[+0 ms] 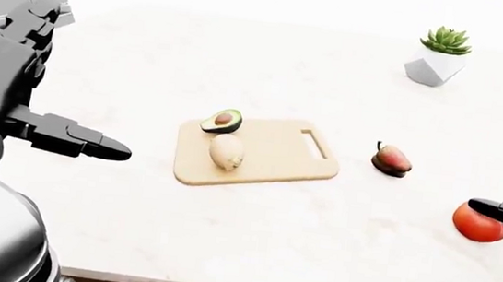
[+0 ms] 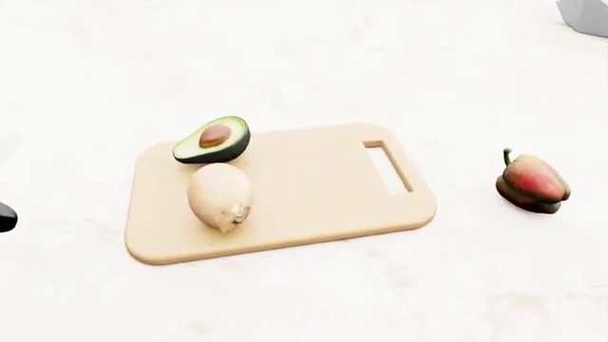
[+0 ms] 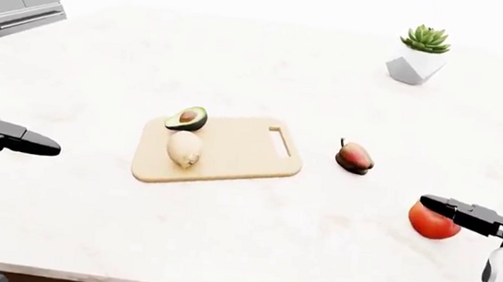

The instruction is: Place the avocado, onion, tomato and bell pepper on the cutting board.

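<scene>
Halved green avocado (image 2: 212, 140) & pale onion (image 2: 219, 195) sit on tan wooden cutting board (image 2: 313, 192). Right hand (image 3: 467, 215) open, empty, by round red tomato (image 3: 431, 221): needs closing grasp next. Left hand (image 1: 71, 140) open, idle.

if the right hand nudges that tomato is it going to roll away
Probably: the tomato looks round and smooth, lying on the flat counter with nothing beside it. The right hand shows only fingers by its top, so a sideways push may send it rolling.
</scene>
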### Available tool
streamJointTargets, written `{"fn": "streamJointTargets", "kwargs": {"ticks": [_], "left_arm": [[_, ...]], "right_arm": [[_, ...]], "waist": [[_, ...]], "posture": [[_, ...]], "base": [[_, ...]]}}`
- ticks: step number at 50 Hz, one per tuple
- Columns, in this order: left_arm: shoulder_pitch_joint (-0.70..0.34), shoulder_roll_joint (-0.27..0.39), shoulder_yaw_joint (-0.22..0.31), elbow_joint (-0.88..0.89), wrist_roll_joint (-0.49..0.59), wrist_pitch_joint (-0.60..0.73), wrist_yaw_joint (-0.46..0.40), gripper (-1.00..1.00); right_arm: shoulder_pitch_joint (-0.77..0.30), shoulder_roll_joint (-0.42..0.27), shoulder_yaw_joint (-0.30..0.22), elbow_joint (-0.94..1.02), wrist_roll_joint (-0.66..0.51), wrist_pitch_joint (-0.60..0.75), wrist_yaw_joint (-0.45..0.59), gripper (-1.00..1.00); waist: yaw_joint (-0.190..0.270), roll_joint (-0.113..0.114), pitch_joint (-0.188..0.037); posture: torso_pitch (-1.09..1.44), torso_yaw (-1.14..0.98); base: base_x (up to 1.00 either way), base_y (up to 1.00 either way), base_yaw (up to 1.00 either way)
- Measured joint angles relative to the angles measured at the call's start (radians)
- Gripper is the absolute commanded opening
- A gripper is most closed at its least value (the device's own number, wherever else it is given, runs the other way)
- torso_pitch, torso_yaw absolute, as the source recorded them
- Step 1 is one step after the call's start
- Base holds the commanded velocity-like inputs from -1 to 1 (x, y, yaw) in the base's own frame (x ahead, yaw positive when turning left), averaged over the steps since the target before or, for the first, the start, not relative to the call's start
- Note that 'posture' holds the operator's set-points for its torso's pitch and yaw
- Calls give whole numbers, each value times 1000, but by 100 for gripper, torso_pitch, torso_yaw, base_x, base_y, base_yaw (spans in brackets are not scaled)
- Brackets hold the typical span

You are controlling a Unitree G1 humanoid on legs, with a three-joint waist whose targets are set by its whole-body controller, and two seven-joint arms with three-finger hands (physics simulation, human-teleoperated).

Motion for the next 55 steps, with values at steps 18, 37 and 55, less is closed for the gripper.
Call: {"fn": "streamJointTargets", "kwargs": {"ticks": [18,37,55], "left_arm": [[12,-6,1,6,-9,-14,10,100],[9,-3,2,8,-8,-16,7,100],[4,4,7,9,-7,-15,0,100]], "right_arm": [[26,53,16,-28,30,-14,24,100],[34,69,34,-7,35,-40,51,100],[45,86,62,25,7,-118,33,100]], "waist": [[0,1,-6],[0,2,-12],[2,-6,-20]], "posture": [[-21,0],[-21,0],[-21,0]], "base": [[0,0,0],[0,0,0],[0,0,0]]}}
